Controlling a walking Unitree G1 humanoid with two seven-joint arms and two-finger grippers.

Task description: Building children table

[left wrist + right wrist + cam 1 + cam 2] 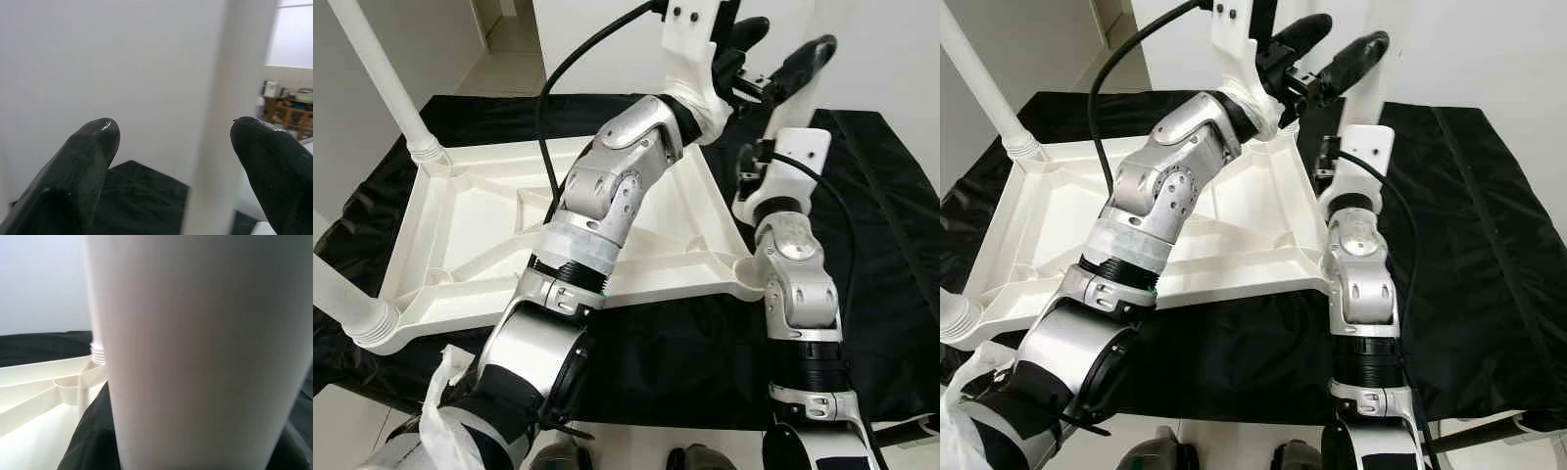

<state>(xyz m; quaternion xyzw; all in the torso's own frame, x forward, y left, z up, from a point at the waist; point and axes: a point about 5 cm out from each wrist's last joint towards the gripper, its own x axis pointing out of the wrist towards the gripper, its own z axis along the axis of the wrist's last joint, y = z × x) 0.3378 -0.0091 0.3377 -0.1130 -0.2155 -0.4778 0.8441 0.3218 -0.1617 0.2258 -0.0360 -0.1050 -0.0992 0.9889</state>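
Your left end effector is raised at the far corner of the upturned white tabletop, fingers spread wide with an upright table leg beyond their tips, long axis vertical. Your right end effector is beside that corner; I cannot tell its opening, a white leg standing right before it. The tabletop lies on the black-draped surface.

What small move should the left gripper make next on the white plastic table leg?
Probably move the open left gripper away from the white plastic table leg: its two black fingers stand open short of the upright leg, which is at the right gripper.
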